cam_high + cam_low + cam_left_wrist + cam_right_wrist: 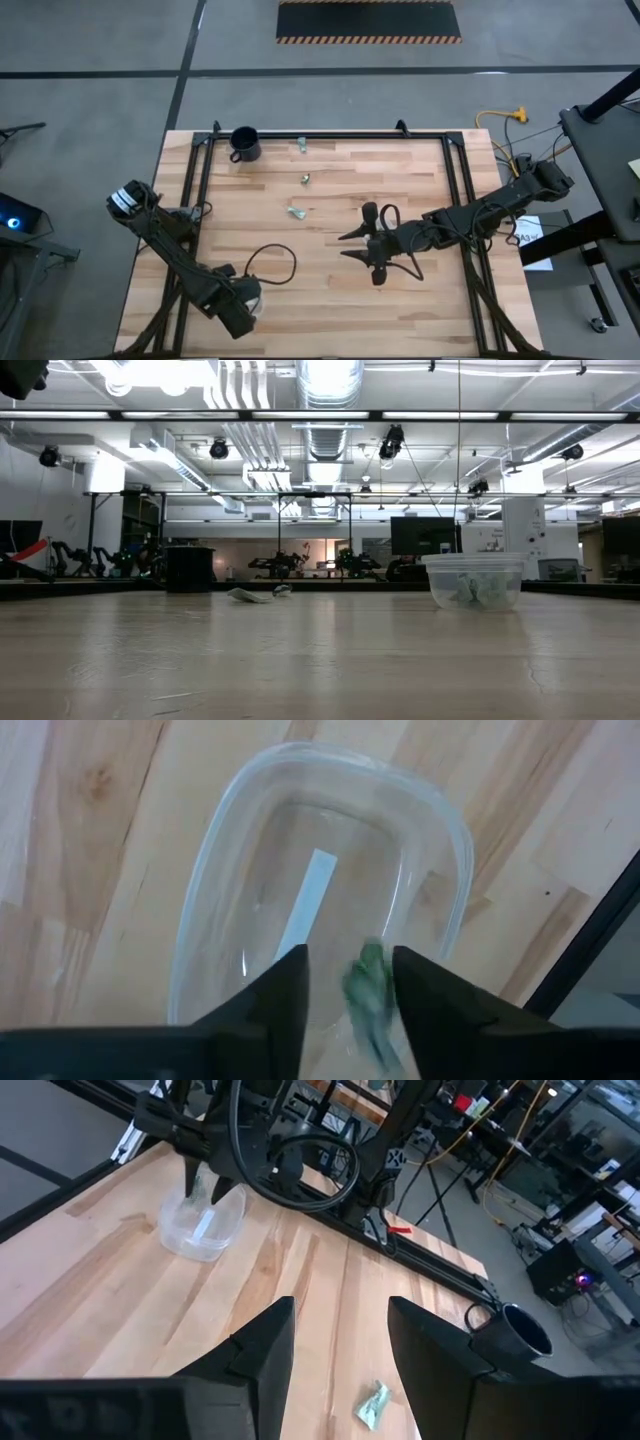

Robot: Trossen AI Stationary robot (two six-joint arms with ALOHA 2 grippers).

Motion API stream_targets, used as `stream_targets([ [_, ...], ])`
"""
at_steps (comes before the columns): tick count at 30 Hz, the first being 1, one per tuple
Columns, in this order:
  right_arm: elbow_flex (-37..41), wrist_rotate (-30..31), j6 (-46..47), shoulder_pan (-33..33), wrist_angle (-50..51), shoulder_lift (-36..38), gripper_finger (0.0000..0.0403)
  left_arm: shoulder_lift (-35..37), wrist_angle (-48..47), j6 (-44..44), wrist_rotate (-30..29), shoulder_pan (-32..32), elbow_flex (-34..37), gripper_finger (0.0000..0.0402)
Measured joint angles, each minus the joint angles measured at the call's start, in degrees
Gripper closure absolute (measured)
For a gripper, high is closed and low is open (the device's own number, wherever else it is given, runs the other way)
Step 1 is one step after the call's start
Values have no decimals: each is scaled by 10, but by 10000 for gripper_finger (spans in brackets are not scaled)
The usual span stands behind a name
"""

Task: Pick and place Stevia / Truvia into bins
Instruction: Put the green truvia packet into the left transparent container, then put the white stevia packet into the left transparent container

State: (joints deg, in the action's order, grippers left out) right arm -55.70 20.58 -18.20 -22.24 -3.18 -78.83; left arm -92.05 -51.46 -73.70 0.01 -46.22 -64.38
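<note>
Parted jaws of the left gripper (347, 995) hang over the clear tub (215, 840), a green packet (368, 995) lengthwise between them, apparently loose. Right gripper (340, 1340), jaws apart and empty, hovers above the worktop (330, 300) near another packet (373, 1405).

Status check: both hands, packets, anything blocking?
Left hand open over the tub, green packet dropping. Right hand open, empty, mid-table. Loose packets remain. Nothing blocking.

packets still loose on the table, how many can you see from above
3, in a line running back from the table's middle: one near the centre, one behind it, one by the far edge right of the black mug. The arms may hide others.
</note>
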Motion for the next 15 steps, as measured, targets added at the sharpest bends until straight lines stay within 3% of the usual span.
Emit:
stream_targets([
  [6, 0, 5, 35, 0, -2, 0, 250, 0, 0, 22, -3, 0, 1, 217],
  [15, 0, 5, 28, 0, -4, 0, 250, 0, 30, 27, 38, -11, 2, 208],
])
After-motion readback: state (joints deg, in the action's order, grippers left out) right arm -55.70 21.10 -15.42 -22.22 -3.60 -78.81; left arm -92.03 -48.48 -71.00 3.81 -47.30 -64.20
